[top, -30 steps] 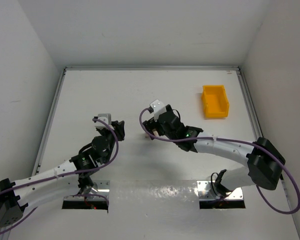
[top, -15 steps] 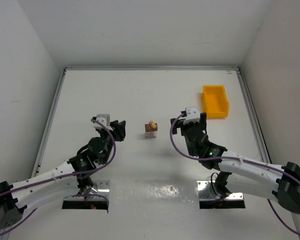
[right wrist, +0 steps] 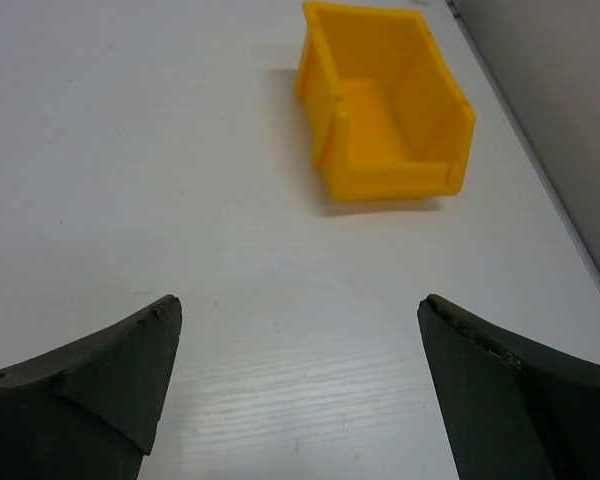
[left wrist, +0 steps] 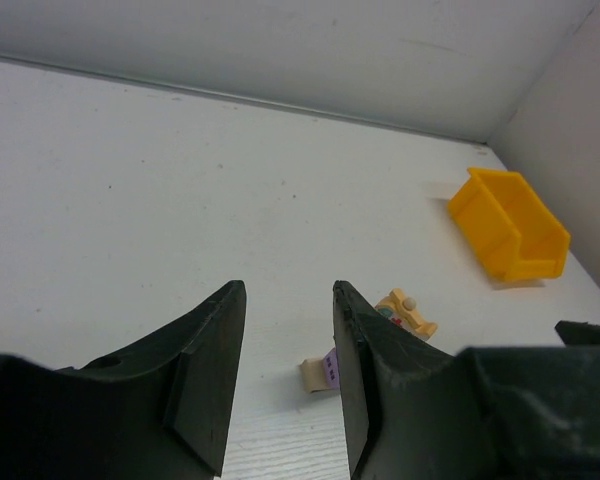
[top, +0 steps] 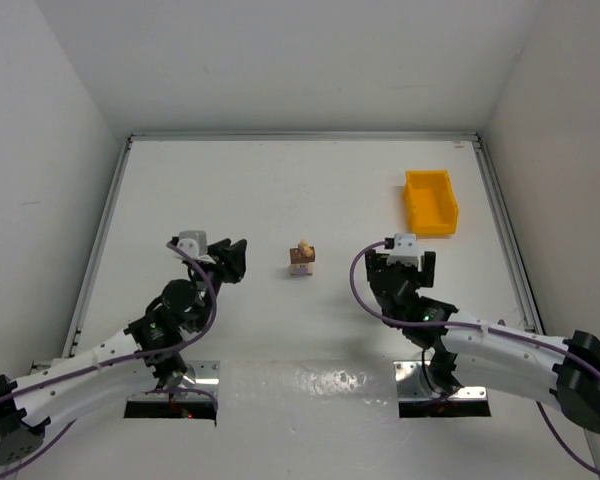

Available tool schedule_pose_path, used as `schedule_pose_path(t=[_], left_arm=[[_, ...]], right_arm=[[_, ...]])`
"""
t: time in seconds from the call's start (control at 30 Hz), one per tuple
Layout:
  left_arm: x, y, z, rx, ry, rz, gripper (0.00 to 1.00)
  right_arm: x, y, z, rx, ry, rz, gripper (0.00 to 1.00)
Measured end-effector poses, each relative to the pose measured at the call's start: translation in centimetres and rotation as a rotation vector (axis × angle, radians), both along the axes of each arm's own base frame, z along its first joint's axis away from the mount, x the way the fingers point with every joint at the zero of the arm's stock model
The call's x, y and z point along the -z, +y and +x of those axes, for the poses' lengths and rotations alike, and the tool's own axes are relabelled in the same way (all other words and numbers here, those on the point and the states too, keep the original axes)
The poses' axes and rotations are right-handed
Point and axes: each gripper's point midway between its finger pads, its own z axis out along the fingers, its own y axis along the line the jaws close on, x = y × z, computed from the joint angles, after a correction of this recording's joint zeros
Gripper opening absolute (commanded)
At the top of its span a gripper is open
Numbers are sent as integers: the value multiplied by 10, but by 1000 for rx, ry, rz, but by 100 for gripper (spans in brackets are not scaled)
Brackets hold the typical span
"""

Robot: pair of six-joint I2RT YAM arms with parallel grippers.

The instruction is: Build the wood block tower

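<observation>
Jaws on both arms stand apart and grasp nothing. On the left gripper (top: 232,258) the gap is moderate. Its wrist view (left wrist: 287,330) shows two dark fingers (left wrist: 205,390) with white table (top: 260,190) and part of the tower beyond showing between them. It sits left of centre, with its tips aimed toward the middle of the table. The right gripper (top: 402,268) sits right of centre and points away toward the far wall. In its wrist view (right wrist: 295,330) the fingers (right wrist: 120,375) are spread right out to the sides of the frame, with only table between them.

The tower (top: 302,258) stands on the table between the two grippers, apart from both and touched by neither. From above it is a short upright stack: a pale piece at the bottom, a dark brown block over it and a small tan piece on top. The left wrist view catches it (left wrist: 405,312) beyond the tips, mostly hidden behind the right-hand finger. A tan knobbed piece shows on one side of that finger, and a pale piece with a purple mark on the other.

Farther back on the right, the yellow bin (top: 410,205) sits upright with its open top showing, near the table's right edge. It lies ahead of the right gripper (right wrist: 395,175) and well apart from the tower (left wrist: 490,225).
</observation>
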Motion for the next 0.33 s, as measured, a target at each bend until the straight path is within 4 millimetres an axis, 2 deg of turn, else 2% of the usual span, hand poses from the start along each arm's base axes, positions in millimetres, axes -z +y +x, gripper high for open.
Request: schedule_pose_path(t=[0.2, 0.33], left_arm=[[-17, 5, -6, 16, -44, -65, 37], [-17, 2, -7, 29, -44, -69, 37]], right_arm=[[4, -3, -8, 3, 43, 54, 99], [2, -5, -13, -2, 42, 99, 99]])
